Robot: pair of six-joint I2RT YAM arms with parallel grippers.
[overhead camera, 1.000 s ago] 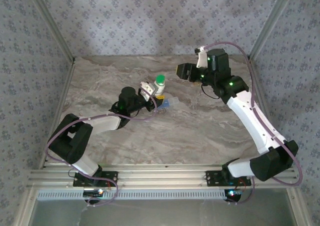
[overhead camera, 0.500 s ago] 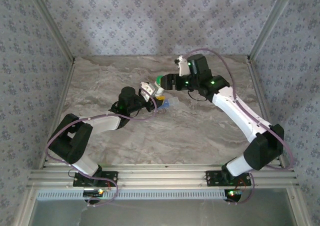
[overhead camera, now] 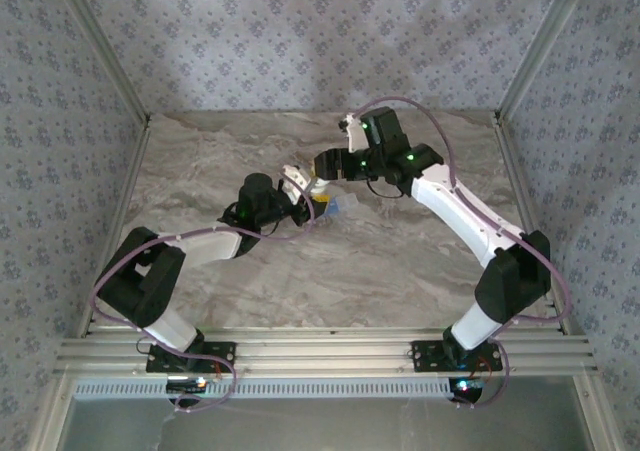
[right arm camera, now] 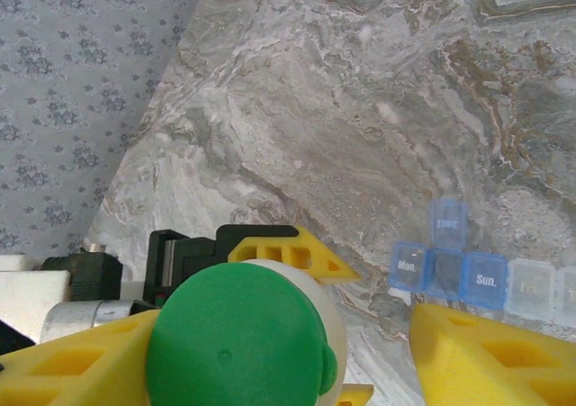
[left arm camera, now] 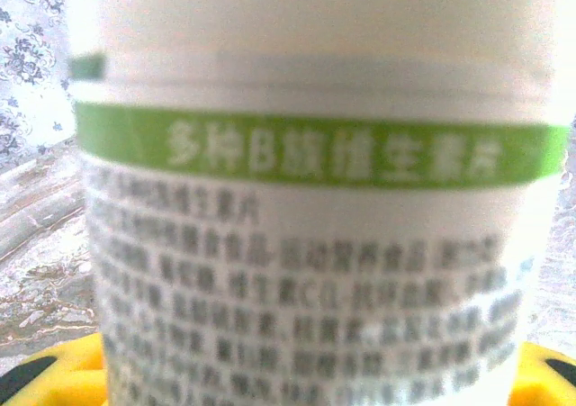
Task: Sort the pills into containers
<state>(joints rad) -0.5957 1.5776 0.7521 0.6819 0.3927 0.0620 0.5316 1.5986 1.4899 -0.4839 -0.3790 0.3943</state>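
Green cap (right arm camera: 236,343) on a white bottle (left arm camera: 306,244), standing upright; the left gripper (overhead camera: 303,195) is clamping the bottle's body from both sides; its yellow fingers (left arm camera: 63,363) are showing at the two lower corners of the left wrist view, with the label pressed between them; the label is carrying a green band reading "多种B族维生素片" and blurred small print below it.

The right gripper (right arm camera: 281,338) is hovering directly over the cap, fingers spread wide; one yellow pad (right arm camera: 72,365) is sitting close against the cap's left side; the other is standing well clear on the right; it is gripping nothing. From above, the right gripper is covering the bottle top just beyond the left gripper's tip, near the middle of the marble table (overhead camera: 400,251).

The pill box (right arm camera: 477,275), translucent blue, is lying flat on the table near the bottle, on the right arm's side; two compartments are reading "Mon." and "Sun."; the one between them is showing dark, its lid flipped up; paler compartments are running on toward the frame edge; contents too small to tell. In the top view the box is showing as a small blue patch at the left gripper's fingers; touching or just beside, cannot tell which. Patterned grey wallpaper (overhead camera: 300,41) is enclosing the table on three sides.
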